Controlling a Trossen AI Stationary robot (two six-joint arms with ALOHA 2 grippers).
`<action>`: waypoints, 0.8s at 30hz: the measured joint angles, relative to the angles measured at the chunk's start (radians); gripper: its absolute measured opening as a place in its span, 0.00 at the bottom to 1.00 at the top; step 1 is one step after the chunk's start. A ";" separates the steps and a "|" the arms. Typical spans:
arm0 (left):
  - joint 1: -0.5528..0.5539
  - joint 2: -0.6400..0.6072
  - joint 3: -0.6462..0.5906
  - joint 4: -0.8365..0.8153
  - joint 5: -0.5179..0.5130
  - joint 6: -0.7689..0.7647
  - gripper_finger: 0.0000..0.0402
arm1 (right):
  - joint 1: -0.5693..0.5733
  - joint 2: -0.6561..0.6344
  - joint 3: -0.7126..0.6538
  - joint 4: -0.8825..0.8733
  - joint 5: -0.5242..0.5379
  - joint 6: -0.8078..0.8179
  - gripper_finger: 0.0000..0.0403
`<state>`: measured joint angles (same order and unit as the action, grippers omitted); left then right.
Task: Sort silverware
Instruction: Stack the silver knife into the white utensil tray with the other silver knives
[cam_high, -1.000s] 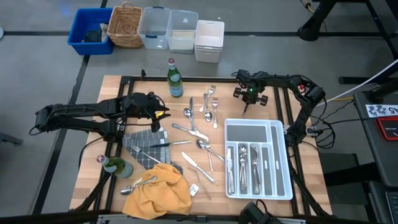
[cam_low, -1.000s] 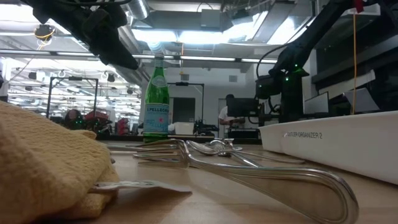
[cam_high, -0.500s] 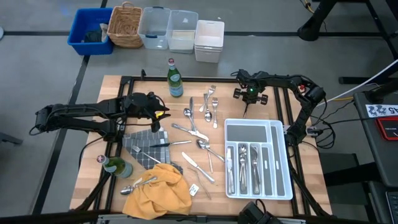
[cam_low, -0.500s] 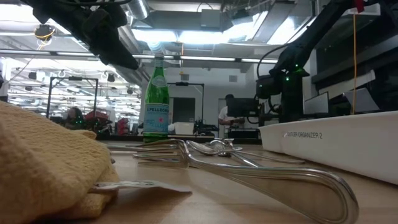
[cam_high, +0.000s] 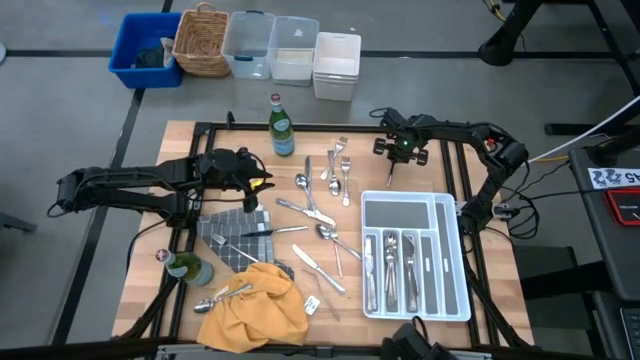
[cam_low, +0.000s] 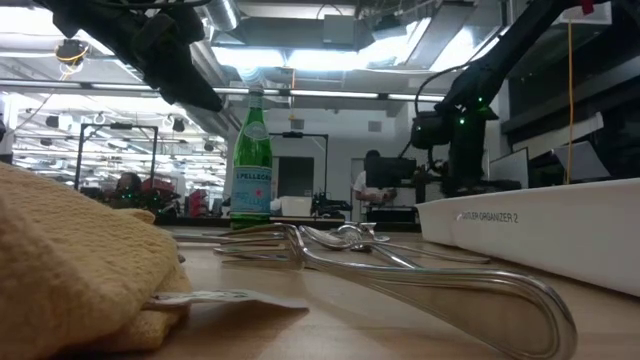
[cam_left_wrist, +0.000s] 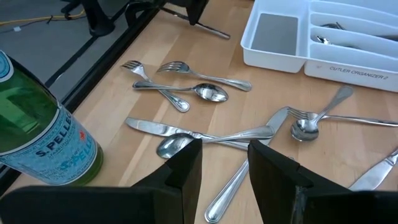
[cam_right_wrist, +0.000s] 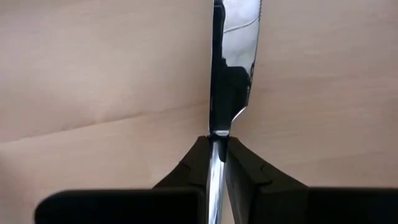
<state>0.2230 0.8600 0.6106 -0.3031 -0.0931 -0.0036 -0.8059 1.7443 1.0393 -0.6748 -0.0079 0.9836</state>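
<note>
Loose silverware (cam_high: 322, 205) lies spread over the middle of the wooden table, and more lies in the narrow slots of the white divided tray (cam_high: 450, 260) at the right. My right gripper (cam_high: 397, 152) hangs over the far right of the table, just beyond the tray, shut on a table knife (cam_right_wrist: 235, 62). My left gripper (cam_high: 262, 186) hovers open at the table's left, slanting down toward the loose forks, spoons and knives (cam_left_wrist: 205, 93), with nothing between its fingers (cam_left_wrist: 186, 168). My right gripper pinches the knife between its two fingers at the narrow part just below the blade (cam_right_wrist: 216, 138). The fingers come from above, pointing steeply down. The blade reaches out past the fingertips, edge-on to them, toward the table. Whether its tip touches the wood I cannot tell.
A green bottle (cam_high: 282, 125) stands at the far edge, another (cam_high: 190, 268) at the near left. A yellow cloth (cam_high: 252, 305) and a checked grey cloth (cam_high: 235, 235) lie near left with cutlery on them. Bins and a basket (cam_high: 250, 45) sit beyond the table.
My right gripper has tipped and rolled a little while staying shut on the knife, and in the low view it stands slightly higher than before. The knife has swung with it, a touch toward the table's far edge.
</note>
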 joint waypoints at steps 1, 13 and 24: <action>0.000 0.000 0.000 0.000 0.000 0.000 0.29 | 0.000 0.000 0.000 0.014 -0.012 0.000 0.08; 0.000 0.000 0.000 0.000 0.000 0.000 0.29 | 0.000 -0.003 0.001 0.326 -0.218 0.001 0.08; 0.000 0.000 0.000 0.000 0.000 -0.009 0.29 | 0.025 -0.007 0.002 0.580 -0.475 0.004 0.08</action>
<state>0.2234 0.8600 0.6109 -0.3035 -0.0929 -0.0130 -0.7805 1.7373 1.0416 -0.0946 -0.4830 0.9874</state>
